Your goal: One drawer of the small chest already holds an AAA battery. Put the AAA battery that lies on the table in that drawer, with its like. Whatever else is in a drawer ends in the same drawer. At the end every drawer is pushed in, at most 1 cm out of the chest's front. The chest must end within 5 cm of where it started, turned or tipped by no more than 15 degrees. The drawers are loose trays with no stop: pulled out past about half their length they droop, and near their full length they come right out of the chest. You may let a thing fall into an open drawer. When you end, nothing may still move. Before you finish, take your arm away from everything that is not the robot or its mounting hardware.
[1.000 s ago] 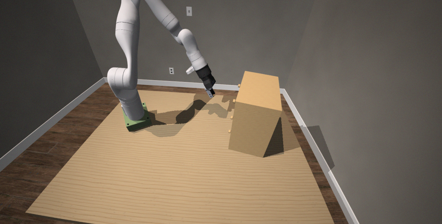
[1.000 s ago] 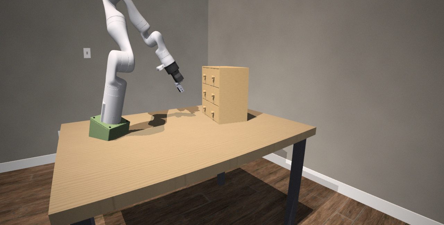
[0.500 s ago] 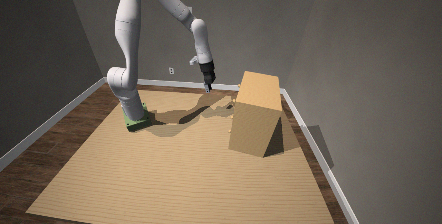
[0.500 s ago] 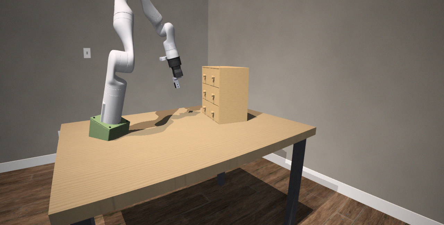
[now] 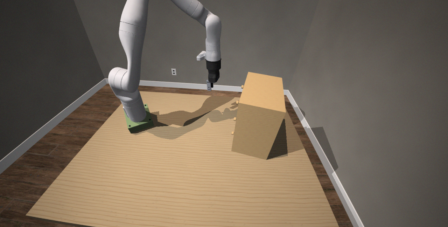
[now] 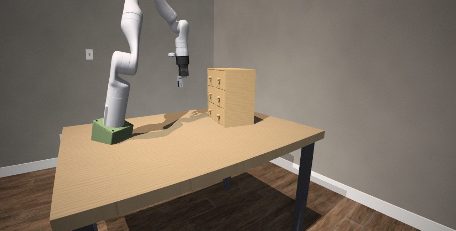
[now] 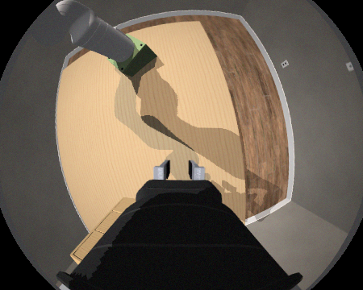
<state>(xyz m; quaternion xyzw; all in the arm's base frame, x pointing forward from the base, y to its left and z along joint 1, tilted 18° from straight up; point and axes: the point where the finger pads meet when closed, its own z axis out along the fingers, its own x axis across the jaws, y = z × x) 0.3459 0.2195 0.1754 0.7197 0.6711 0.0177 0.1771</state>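
The arm rises from its green base (image 6: 112, 131), arches high and folds down so the wrist hangs straight, the pincer (image 6: 180, 82) pointing at the bench (image 6: 178, 162) well above it, level with the chest's (image 6: 237, 97) top drawers and a little in front of them. Its fingers stand partly apart (nothing between them). I cannot spot the loose battery from anywhere; all six drawers look pushed in.

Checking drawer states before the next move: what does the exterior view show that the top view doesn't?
Only the exterior view shows the chest's front: six drawers, all apparently pushed in, plus the table legs. Only the top view shows the chest's top face and the knobs in profile. Both show the gripper, open and holding nothing, hanging beside the chest. Neither shows the battery.
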